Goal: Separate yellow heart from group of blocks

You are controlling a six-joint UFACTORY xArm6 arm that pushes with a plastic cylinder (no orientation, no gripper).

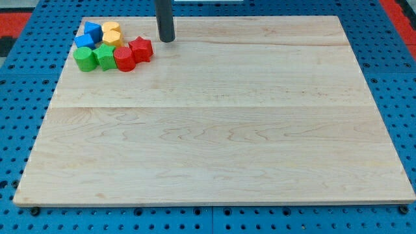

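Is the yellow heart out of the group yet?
No. The yellow heart sits packed among the cluster, against the blue block; my tip stands right of it.

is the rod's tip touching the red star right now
No: my tip stands apart from the red star, up and to the view's right of it, with bare board between them.

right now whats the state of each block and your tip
my tip: on the board, right of the cluster, touching nothing
yellow blocks: at the cluster's top, packed in, heart not yet separated
blue blocks: cluster's left
green blocks: cluster's bottom
red blocks: cluster's right, nearest my tip
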